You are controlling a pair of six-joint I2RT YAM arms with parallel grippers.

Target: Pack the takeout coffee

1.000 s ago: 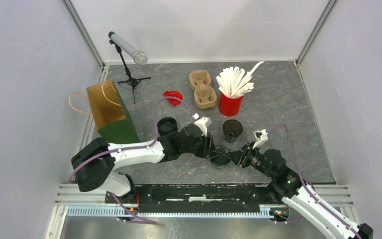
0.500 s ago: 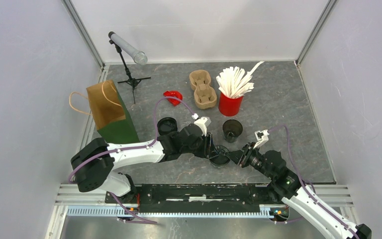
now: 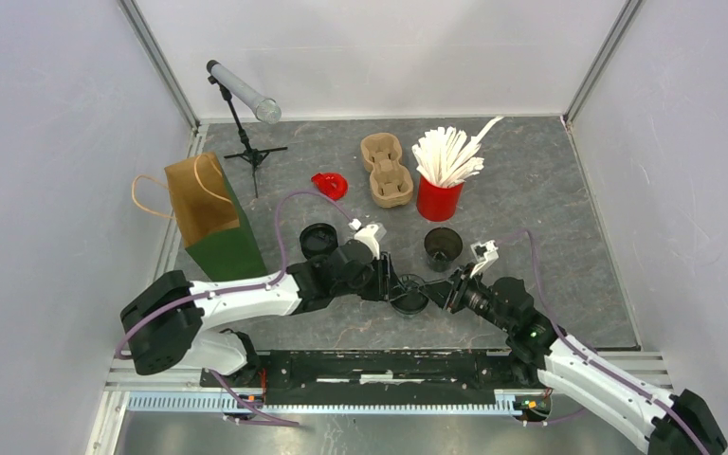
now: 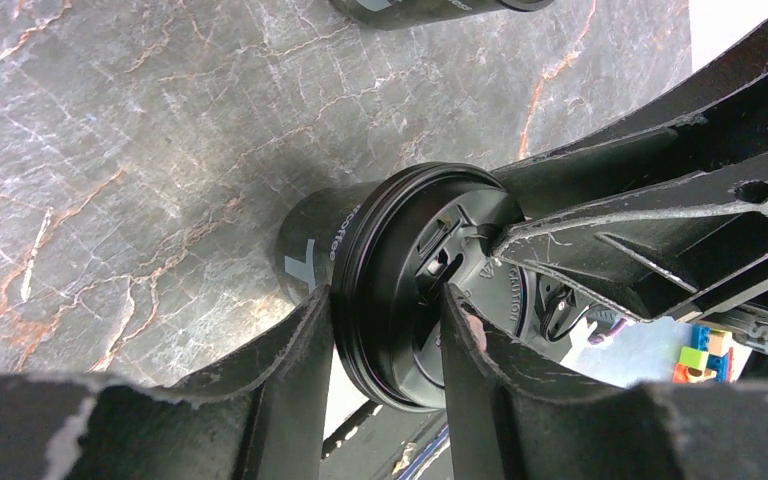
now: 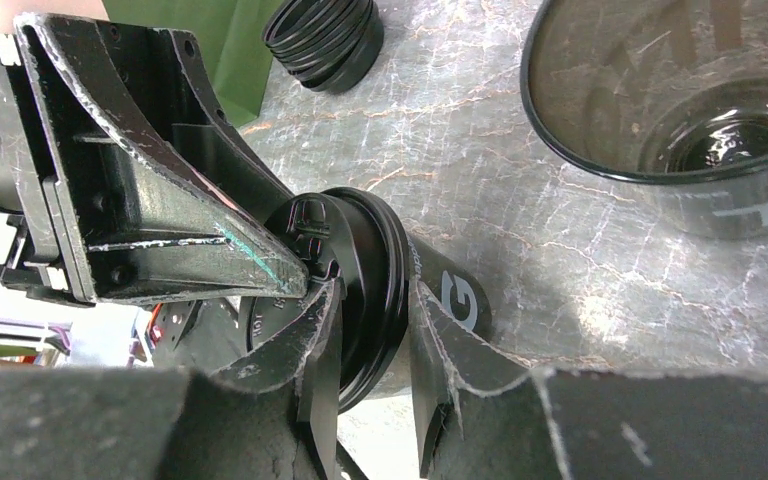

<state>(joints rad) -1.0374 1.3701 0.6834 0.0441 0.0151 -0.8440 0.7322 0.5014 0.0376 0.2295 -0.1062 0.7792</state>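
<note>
A black coffee cup with a black lid [image 3: 408,292] is at the table's middle front, between my two grippers. My left gripper [image 3: 387,284] is shut on the lid's rim from the left; in the left wrist view its fingers [image 4: 310,340] pinch the lid [image 4: 400,270]. My right gripper [image 3: 441,292] is shut on the same lid's rim from the right; in the right wrist view its fingers [image 5: 325,330] clamp the lid [image 5: 375,270] just above the cup wall [image 5: 455,295]. A second black cup [image 3: 443,246] stands open and lidless just behind.
A stack of black lids [image 3: 318,240] sits left of the cups. A brown and green paper bag [image 3: 210,213] stands at the left. Cardboard cup carriers [image 3: 386,169], a red cup of white stirrers [image 3: 441,185], a red object [image 3: 330,184] and a small stand [image 3: 246,114] are behind.
Both grippers and the lidded cup between them have shifted a little to the left. Both stay closed on the lid.
</note>
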